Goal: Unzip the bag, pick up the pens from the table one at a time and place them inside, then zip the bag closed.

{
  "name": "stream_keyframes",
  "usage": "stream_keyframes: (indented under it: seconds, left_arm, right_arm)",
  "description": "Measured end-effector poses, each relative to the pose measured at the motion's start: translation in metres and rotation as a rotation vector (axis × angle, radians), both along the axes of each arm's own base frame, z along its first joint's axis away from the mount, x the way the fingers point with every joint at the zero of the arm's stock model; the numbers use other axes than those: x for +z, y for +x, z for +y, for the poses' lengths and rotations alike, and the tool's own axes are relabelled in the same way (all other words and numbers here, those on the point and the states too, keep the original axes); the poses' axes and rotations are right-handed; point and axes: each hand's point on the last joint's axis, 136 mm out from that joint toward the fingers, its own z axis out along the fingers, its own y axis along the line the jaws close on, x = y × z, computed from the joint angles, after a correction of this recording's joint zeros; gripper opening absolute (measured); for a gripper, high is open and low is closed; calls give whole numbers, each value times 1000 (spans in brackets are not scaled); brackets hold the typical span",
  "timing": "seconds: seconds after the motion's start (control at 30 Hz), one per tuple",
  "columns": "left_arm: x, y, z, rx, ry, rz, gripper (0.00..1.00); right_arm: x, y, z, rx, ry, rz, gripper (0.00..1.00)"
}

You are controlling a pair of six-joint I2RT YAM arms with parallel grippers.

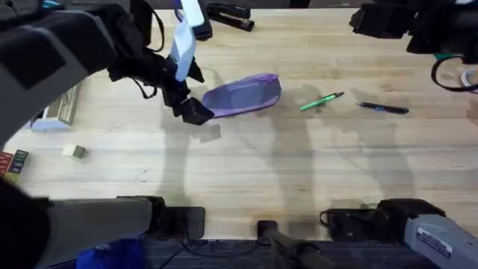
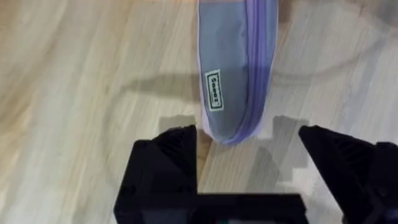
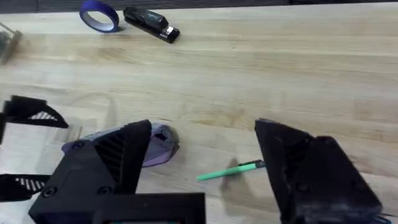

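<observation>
Left gripper (image 1: 193,110) spread, just off bag's (image 1: 243,94) left end on table (image 1: 246,164). Bag: soft oblong fabric, lavender-grey, zipper shut. Green pen (image 1: 322,101), then dark pen (image 1: 382,108), slim, lie rightward. Right gripper (image 3: 205,168) spread, aloft.

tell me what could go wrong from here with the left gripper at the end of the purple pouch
1. The open left gripper straddles only the tip of the soft lavender and grey fabric pouch; closing may pinch fabric instead of the zipper pull.
2. Nothing holds the pouch's far end, so a pull may drag it toward the bright green pen.
</observation>
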Motion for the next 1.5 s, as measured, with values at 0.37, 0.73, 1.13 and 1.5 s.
stream_keyframes:
  seconds: [0.37, 0.73, 1.13, 1.5]
  left_arm:
    - [-9, 10, -13, -24, -92, 12, 996]
    - [-5, 11, -18, -37, -127, 2, 518]
    - [-5, 12, -19, -41, -129, -6, 45]
    - [-5, 12, -19, -41, -129, -7, 40]
  right_arm:
    - [0, 0, 0, 0, 0, 0, 996]
    - [0, 0, 0, 0, 0, 0, 996]
    - [0, 0, 0, 0, 0, 0, 996]
    - [0, 0, 0, -9, 15, 5, 996]
